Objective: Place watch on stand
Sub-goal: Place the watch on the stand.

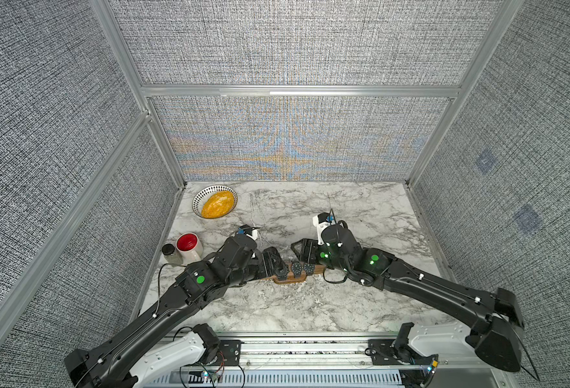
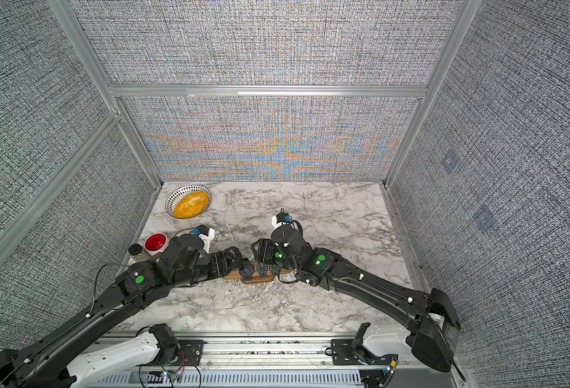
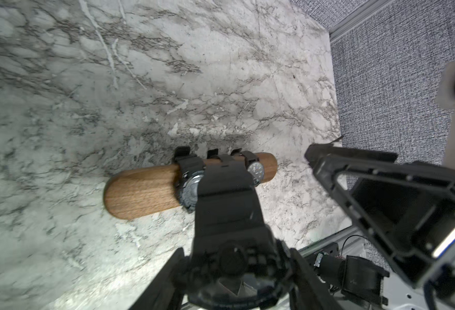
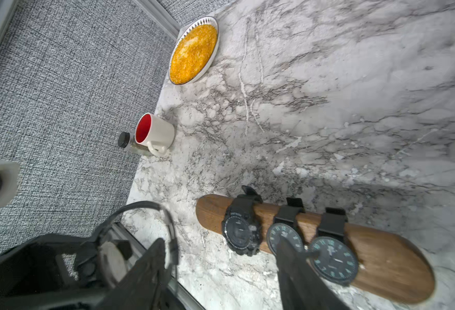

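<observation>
The stand (image 4: pixel 381 257) is a long brown wooden bar lying on the marble table, seen from above too (image 1: pixel 317 268). Three black watches are strapped round it: a chunky one (image 4: pixel 241 230) and two flat-faced ones (image 4: pixel 284 237) (image 4: pixel 333 257). My left gripper (image 3: pixel 235 257) is shut on another black watch (image 3: pixel 231 265), gripped at its case. Its strap (image 3: pixel 226 193) reaches towards the bar beyond the chunky watch. The same held watch shows its pale back (image 4: pixel 111 257) in the right wrist view, off the bar's free end. My right gripper (image 4: pixel 222 247) stands open and holds nothing. One of its fingers (image 4: pixel 296 273) hangs over the middle watch.
A dotted-rim bowl of yellow grains (image 1: pixel 215 201) sits at the back left corner. A white mug with a red inside (image 1: pixel 189 247) and a small black-lidded jar (image 1: pixel 169 252) stand by the left wall. Grey fabric walls close off three sides.
</observation>
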You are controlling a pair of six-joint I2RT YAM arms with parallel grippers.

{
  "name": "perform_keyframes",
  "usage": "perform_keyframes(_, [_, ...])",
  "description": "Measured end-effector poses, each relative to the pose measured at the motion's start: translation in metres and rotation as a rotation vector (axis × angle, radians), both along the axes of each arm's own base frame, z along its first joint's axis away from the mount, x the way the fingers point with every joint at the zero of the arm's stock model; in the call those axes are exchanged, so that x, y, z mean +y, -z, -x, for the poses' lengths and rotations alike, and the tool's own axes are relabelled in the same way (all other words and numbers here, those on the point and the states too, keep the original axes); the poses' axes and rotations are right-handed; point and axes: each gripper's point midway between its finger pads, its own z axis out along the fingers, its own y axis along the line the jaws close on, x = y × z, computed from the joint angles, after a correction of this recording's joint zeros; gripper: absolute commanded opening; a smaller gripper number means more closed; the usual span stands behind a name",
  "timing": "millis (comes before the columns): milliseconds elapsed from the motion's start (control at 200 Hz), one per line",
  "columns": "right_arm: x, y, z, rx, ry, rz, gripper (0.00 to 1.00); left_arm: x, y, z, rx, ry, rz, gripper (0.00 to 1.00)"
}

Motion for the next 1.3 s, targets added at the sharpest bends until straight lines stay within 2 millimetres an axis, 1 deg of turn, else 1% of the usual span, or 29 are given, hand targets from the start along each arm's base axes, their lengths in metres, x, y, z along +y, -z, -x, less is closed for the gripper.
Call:
perform_keyframes(160, [-0.027,0.002,-0.006,-0.011,0.06,0.025,0.67,0.03,0.015,0.019,0.029,-0.011,-0.095,0.32])
perform_keyframes(270, [-0.042,0.007,-0.008,-0.009,0.088,0.042,0.67,0.048,0.036,0.03,0.065,-0.02,-0.163,0.31])
perform_keyframes(385, [-0.052,0.01,-0.007,-0.011,0.103,0.052,0.67,0.059,0.055,0.038,0.105,-0.026,-0.214,0.31])
perform_keyframes(500, [-0.056,0.016,-0.005,-0.003,0.105,0.065,0.67,0.064,0.07,0.04,0.138,-0.032,-0.266,0.3])
perform_keyframes(626, [-0.06,0.022,-0.001,0.011,0.106,0.083,0.67,0.064,0.081,0.038,0.164,-0.033,-0.311,0.3])
perform_keyframes(791, [-0.069,0.028,0.005,0.021,0.111,0.101,0.67,0.063,0.088,0.029,0.159,-0.044,-0.356,0.3])
perform_keyframes(981, [-0.077,0.027,0.007,0.015,0.127,0.107,0.67,0.063,0.099,0.017,0.162,-0.041,-0.435,0.3])
perform_keyframes(1151, [-0.081,0.03,0.008,0.019,0.134,0.117,0.67,0.062,0.099,0.006,0.146,-0.04,-0.465,0.3])
perform_keyframes(1296, [-0.083,0.032,0.009,0.026,0.135,0.126,0.67,0.066,0.102,-0.001,0.146,-0.047,-0.496,0.3])
